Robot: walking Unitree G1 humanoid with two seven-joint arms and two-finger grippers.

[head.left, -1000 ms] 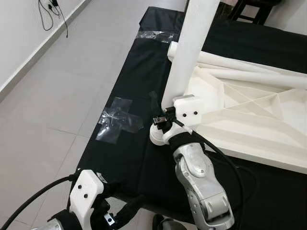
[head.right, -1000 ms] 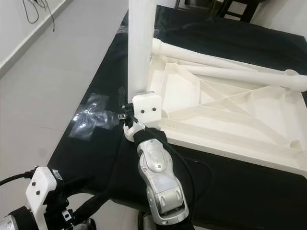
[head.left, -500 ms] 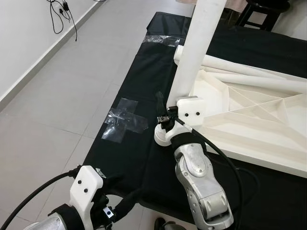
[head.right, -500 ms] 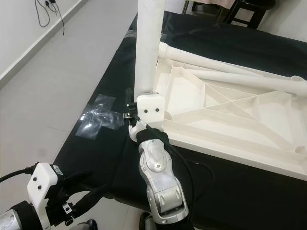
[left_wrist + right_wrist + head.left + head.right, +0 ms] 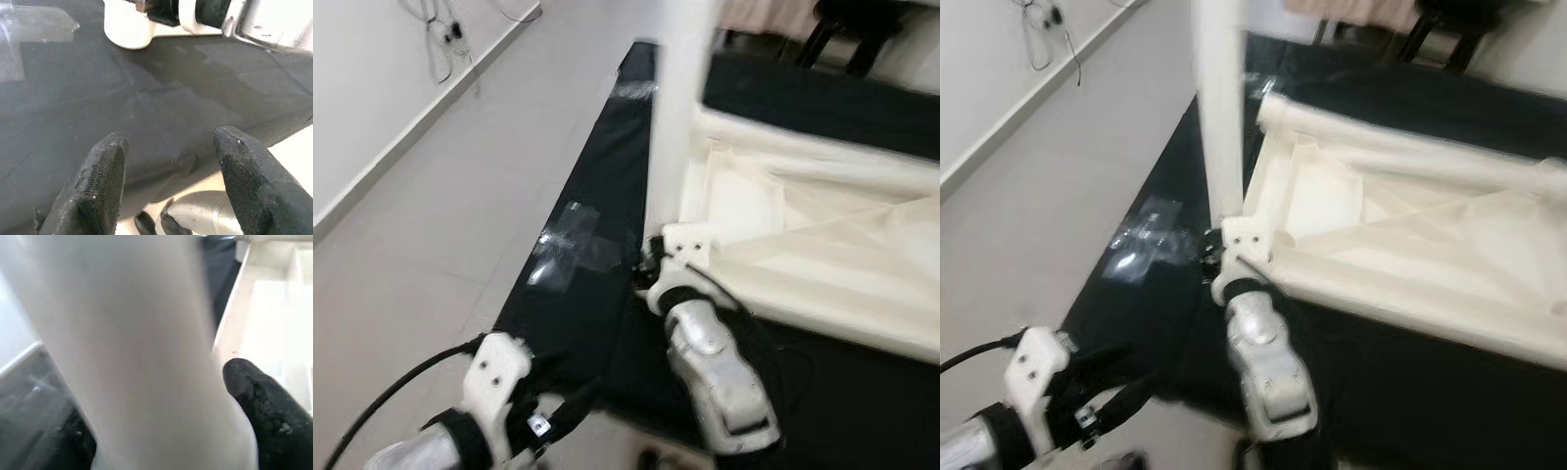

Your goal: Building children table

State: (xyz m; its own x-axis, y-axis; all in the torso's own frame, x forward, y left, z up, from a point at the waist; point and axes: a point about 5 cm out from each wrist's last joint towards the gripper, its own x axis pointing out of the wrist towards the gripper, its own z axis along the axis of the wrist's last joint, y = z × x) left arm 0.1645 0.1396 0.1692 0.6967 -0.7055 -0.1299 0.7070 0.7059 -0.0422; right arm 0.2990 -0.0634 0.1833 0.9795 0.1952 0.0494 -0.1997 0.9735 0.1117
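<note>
A white plastic children's table top (image 5: 1400, 235) lies upside down on a black cloth (image 5: 607, 196) spread over a work table (image 5: 431, 215). One white table leg (image 5: 1218, 108) stands upright at the corner of the table top nearest the robot's left. The head views are blurred.

The right gripper (image 5: 656, 257) is at the base of this upright leg, right where it meets the corner. In the right wrist view the leg (image 5: 122, 357) fills most of the picture, with one black finger visible beside it on the right.

The left gripper (image 5: 168, 166) hangs low, nearer the robot, over the near edge of the black cloth, well apart from the leg and the table top. Its two black fingers (image 5: 98, 186) are spread wide with nothing between them. Ahead of it lies the right arm's wrist (image 5: 205, 14). A patch of clear tape (image 5: 573, 245) lies on the cloth just left of the right gripper.
</note>
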